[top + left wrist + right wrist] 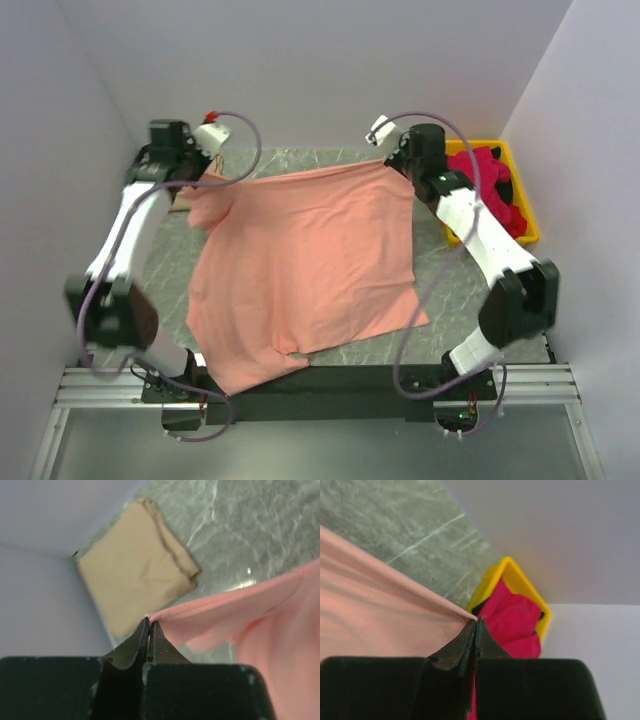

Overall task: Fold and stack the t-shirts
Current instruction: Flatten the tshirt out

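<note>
Salmon-pink t-shirt (310,270), far corners pinched, left gripper (149,622), right gripper (476,621)

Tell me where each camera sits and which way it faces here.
Top external: above and behind the bases, looking down on the green marbled table and spread salmon-pink cloth t-shirt; both arms show.
Left wrist: on the left arm, facing the folded tan-beige cloth t-shirt by the wall; shut left gripper shows.
Right wrist: facing the yellow plastic bin of crimson-red cloth; shut right gripper shows.
Shared: both wrist views show the pink shirt pinched.
</note>
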`<move>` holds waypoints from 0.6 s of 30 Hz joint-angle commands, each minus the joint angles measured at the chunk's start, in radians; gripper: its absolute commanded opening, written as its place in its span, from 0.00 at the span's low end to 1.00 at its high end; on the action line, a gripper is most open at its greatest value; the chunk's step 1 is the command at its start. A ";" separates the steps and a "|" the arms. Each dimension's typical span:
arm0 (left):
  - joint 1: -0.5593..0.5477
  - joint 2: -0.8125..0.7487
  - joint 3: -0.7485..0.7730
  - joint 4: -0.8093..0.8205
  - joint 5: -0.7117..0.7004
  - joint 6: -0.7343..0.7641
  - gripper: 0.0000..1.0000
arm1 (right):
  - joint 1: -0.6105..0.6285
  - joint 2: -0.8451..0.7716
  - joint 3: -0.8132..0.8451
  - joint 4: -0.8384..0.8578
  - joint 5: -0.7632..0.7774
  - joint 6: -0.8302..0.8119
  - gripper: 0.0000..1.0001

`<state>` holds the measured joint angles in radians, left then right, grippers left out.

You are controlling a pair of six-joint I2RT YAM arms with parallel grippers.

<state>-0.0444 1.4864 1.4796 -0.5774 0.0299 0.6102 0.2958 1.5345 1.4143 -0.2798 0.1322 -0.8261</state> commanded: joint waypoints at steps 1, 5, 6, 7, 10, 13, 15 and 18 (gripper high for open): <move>-0.026 0.327 0.184 0.149 -0.071 -0.032 0.01 | -0.035 0.166 0.107 0.119 0.023 -0.031 0.00; -0.037 0.742 0.801 -0.005 0.014 -0.115 0.13 | -0.040 0.500 0.423 -0.061 0.135 0.042 0.32; -0.040 0.809 0.903 -0.044 0.033 -0.147 0.23 | -0.046 0.535 0.572 -0.121 0.127 0.071 0.40; -0.044 0.895 0.982 -0.064 0.033 -0.159 0.32 | -0.052 0.552 0.627 -0.174 0.092 0.094 0.46; -0.041 0.814 0.966 -0.047 0.064 -0.196 0.48 | -0.058 0.541 0.680 -0.310 0.046 0.139 0.58; -0.016 0.592 0.623 0.063 0.111 -0.234 0.59 | -0.053 0.471 0.608 -0.438 -0.054 0.191 0.58; 0.009 0.508 0.460 0.032 0.159 -0.291 0.62 | -0.052 0.440 0.548 -0.539 -0.127 0.219 0.55; 0.095 0.401 0.355 -0.086 0.299 -0.367 0.63 | -0.047 0.443 0.476 -0.645 -0.226 0.246 0.45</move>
<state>-0.0334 2.0415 1.8854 -0.6167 0.1757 0.3561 0.2424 2.0083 1.9442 -0.7414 0.0315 -0.6441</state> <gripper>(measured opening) 0.620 0.476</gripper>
